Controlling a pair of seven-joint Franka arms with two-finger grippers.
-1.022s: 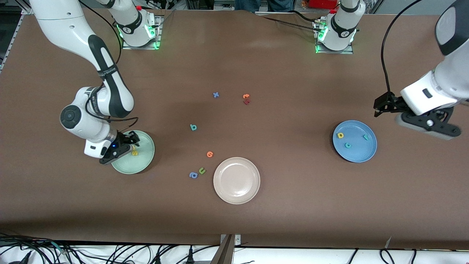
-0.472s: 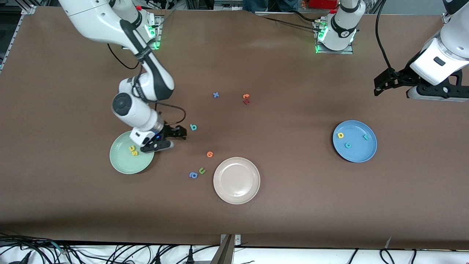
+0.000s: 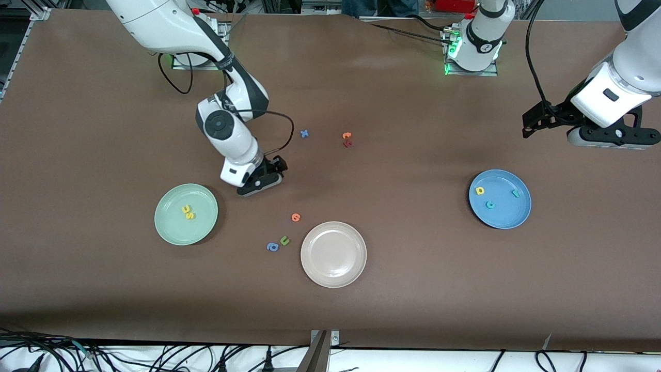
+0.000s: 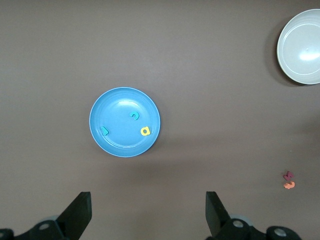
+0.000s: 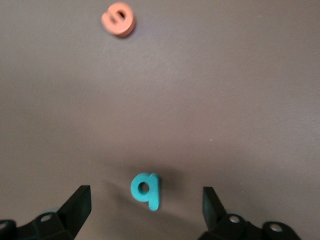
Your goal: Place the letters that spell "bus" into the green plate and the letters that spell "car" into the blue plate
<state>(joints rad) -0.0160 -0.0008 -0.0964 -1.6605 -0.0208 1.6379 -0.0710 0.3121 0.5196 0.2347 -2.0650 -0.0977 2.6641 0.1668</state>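
Lying flat on the brown worktop (image 3: 392, 289), the teal "b" (image 5: 146, 190) was seen beneath the spread right hand (image 5: 145, 210). A yellow "u" (image 3: 185, 208) and "s" (image 3: 189, 215) were held in the green plate (image 3: 170, 230), three letters in the blue plate (image 3: 503, 219). The left hand (image 4: 147, 220) was kept spread, waiting above bare worktop near the blue plate.
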